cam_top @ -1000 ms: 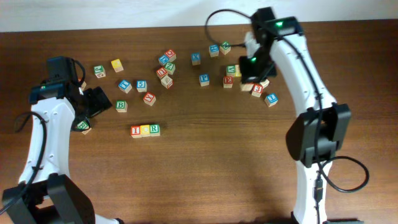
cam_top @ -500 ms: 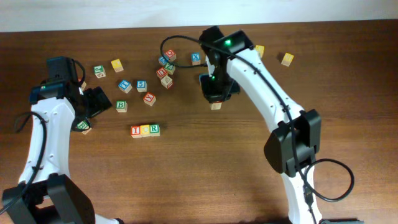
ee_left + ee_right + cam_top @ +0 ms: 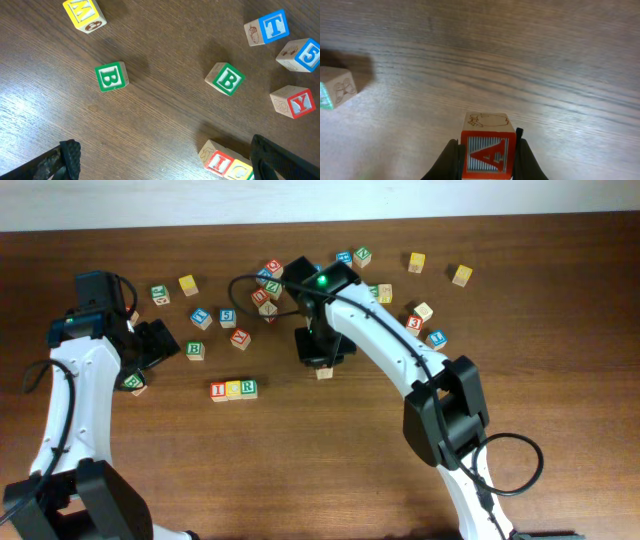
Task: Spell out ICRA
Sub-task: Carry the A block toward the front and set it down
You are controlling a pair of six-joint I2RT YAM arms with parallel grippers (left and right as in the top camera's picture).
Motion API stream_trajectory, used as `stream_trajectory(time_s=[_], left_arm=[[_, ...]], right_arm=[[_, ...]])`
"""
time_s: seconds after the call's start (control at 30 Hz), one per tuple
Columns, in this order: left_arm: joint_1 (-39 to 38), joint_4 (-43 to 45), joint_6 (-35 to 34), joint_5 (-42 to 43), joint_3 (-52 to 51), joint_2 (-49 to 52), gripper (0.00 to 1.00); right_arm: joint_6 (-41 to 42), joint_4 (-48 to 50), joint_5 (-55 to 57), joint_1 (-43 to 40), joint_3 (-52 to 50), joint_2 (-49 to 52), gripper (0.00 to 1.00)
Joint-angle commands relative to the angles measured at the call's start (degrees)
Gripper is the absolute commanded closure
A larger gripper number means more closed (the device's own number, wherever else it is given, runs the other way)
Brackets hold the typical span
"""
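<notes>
1. Swinging leftward, the right arm (image 3: 390, 350) has carried its wrist from the right-hand scatter of cubes to mid-table, right of the spelled row. The left arm (image 3: 75, 380) has not shifted.
2. The table (image 3: 300, 470) is dark wood. Its far edge meets a pale wall at the top of the overhead view, and its near half is bare.
3. From overhead the right gripper (image 3: 322, 362) hides most of its load, with only a sliver of wood showing below it. The right wrist view shows the red "A" cube (image 3: 488, 152) clamped between both fingers (image 3: 451, 161). The letter faces the camera and an outline drawing is on the upper face. The cube is held clear of the wood.
4. The left gripper (image 3: 164, 152) is spread wide with nothing between its fingers, over the wood left of the row.
5. The row reads red "I" cube (image 3: 218, 390), yellow cube (image 3: 233, 389), green "R" cube (image 3: 248, 388), touching side by side. The left wrist view catches only the "I", most of the yellow cube and a sliver of the green one.
6. That view also makes other letters legible: two green "B" cubes (image 3: 111, 76), a blue "T" cube (image 3: 267, 27), a blue "5" cube (image 3: 299, 54) and a red "Y" cube (image 3: 294, 101).
7. Bare wood lies between the "R" and the held "A". The far strip is crowded with loose cubes (image 3: 268, 285).
</notes>
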Motion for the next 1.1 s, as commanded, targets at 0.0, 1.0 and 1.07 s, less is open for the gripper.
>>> stream_trajectory(time_s=[0.0, 1.0, 1.07], left_arm=[[0.2, 0.0, -0.3, 0.4, 0.1, -0.2, 0.01], [0.2, 0.0, -0.3, 0.4, 0.1, -0.2, 0.01], [0.2, 0.0, -0.3, 0.4, 0.1, -0.2, 0.01]], right_arm=[[1.4, 2.3, 0.7, 0.5, -3.5, 0.5, 0.87], [4.4, 18.0, 8.4, 0.0, -13.2, 0.5, 0.3], [4.4, 18.8, 9.7, -0.7, -13.2, 0.5, 0.3]])
